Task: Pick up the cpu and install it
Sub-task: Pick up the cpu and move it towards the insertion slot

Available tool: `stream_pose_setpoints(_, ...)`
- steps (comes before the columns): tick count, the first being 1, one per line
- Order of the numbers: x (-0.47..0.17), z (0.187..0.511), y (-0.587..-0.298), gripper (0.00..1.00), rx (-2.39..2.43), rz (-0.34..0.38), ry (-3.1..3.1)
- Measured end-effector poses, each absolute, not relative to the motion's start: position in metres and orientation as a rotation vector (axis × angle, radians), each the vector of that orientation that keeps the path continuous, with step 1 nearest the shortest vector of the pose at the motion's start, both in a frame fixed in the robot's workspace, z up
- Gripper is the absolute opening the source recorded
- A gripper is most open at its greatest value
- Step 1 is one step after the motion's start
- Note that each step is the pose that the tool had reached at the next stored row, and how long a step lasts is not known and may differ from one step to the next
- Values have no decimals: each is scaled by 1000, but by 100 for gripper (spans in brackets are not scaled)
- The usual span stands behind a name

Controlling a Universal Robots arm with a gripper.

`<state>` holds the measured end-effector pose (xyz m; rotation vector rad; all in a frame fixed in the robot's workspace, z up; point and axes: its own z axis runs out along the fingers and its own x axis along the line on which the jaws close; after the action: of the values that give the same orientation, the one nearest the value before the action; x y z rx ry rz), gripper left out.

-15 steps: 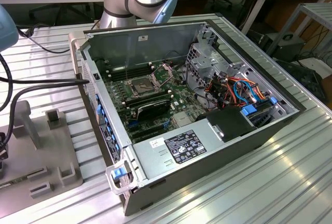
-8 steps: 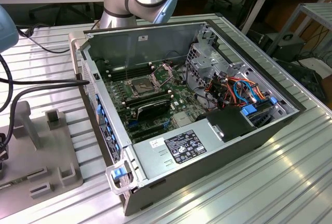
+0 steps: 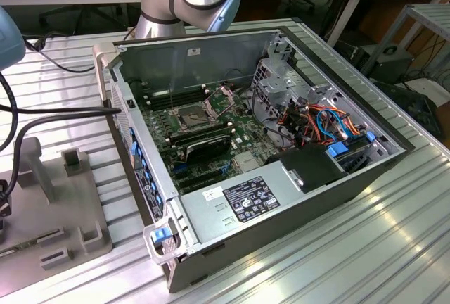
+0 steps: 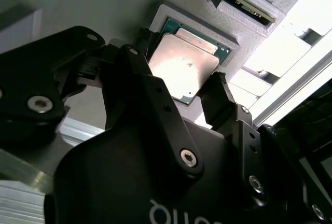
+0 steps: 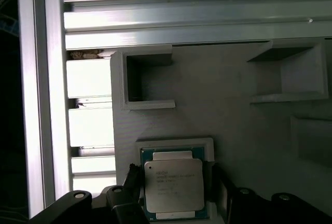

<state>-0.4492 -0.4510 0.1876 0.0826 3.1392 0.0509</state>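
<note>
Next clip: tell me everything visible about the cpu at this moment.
The cpu is a small flat square chip with a silvery-grey metal top bearing faint print, set on a green board that shows as a thin border. It lies flat, top up, in a shallow raised nest of the grey holder plate. The open pincer straddles it, a finger on each side; no contact with the chip can be made out.

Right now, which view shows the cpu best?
The first wrist view: the cpu faces the camera squarely, its metal top plain to see, seated in the grey holder. The second wrist view shows it slanted, with one corner behind the gripper. The exterior view takes in the open case.
</note>
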Motion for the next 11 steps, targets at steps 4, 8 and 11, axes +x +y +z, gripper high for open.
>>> stream_pose_setpoints(4,-449,188,-451,66,75,51,3139)
stream_pose_setpoints(8,-449,188,-451,66,75,51,3139)
stream_pose_setpoints(11,-449,189,-451,66,75,51,3140)
